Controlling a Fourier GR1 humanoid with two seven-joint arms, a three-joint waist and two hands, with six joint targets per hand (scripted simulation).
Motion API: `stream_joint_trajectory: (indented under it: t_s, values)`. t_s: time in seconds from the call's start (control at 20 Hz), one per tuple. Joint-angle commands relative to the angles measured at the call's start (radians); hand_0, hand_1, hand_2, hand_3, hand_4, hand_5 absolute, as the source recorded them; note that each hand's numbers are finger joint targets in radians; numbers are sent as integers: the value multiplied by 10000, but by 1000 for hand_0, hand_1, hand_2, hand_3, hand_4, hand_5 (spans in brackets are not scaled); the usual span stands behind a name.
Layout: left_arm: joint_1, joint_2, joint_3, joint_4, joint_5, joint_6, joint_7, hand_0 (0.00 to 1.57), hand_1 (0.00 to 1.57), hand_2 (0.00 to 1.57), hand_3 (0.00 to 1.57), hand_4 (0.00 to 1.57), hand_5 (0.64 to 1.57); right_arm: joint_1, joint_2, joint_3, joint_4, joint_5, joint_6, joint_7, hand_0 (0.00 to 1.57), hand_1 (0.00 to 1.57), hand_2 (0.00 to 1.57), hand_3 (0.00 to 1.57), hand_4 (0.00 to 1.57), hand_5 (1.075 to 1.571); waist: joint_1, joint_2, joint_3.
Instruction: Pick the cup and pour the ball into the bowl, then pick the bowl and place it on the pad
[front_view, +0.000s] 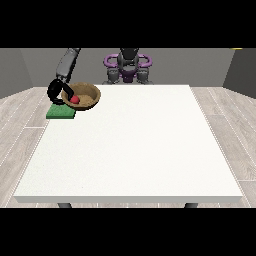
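At the far corner of the white table (130, 150), toward the view's left, a brown bowl (86, 96) sits tilted with its near rim over the green pad (61, 113), which lies at the table's left edge and partly overhangs it. The rest of the tabletop stretches open to the near and right edges. A red ball (75, 99) rests inside the bowl, low against its left wall. The hand at the view's left (56, 92), black and curled, wraps its fingers round the bowl's left rim, the grey forearm rising behind it. The bowl's inside is tan, its outside darker
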Motion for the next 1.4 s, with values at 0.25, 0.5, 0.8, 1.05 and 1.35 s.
stream_joint_trajectory:
  t_s: [0.25, 0.5, 0.8, 1.05, 1.35]
  values:
    - [755, 468, 319, 673, -72, -324, -728, 0, 0, 0, 0, 1201, 1545, -882, -2245, -391, 93, -144, 1313, 2006, 1571, 1571, 1571, 674, 1081, 1566, -716, -273, 47]
    - [1321, 176, 274, 554, -82, -189, -1252, 0, 0, 0, 0, 1207, 1548, -605, -2466, -489, 508, -69, 1898, 1396, 1571, 1571, 1571, 381, 1123, 1568, -831, -51, 50]
    - [1167, 1264, 707, 1746, -78, -565, -1874, 0, 0, 0, 0, 1212, 1555, -720, -2026, -312, 104, 71, 1699, 1420, 1571, 1571, 1571, 461, 1109, 1567, -1263, 171, 46]
    - [798, 1160, 673, 1172, 200, -335, -1958, 0, 0, 0, 0, 1208, 1553, -1163, -1701, -922, 1020, -327, 1475, 579, 1571, 1571, 1571, 444, 1060, 1569, -762, 1133, 61]
    - [1455, 1278, 582, 1927, -113, -600, -2613, 0, 0, 0, 0, 1203, 1557, -980, -1218, -826, 896, -467, 1554, 890, 1571, 1571, 1571, 552, 1023, 1571, -1158, 599, 51]
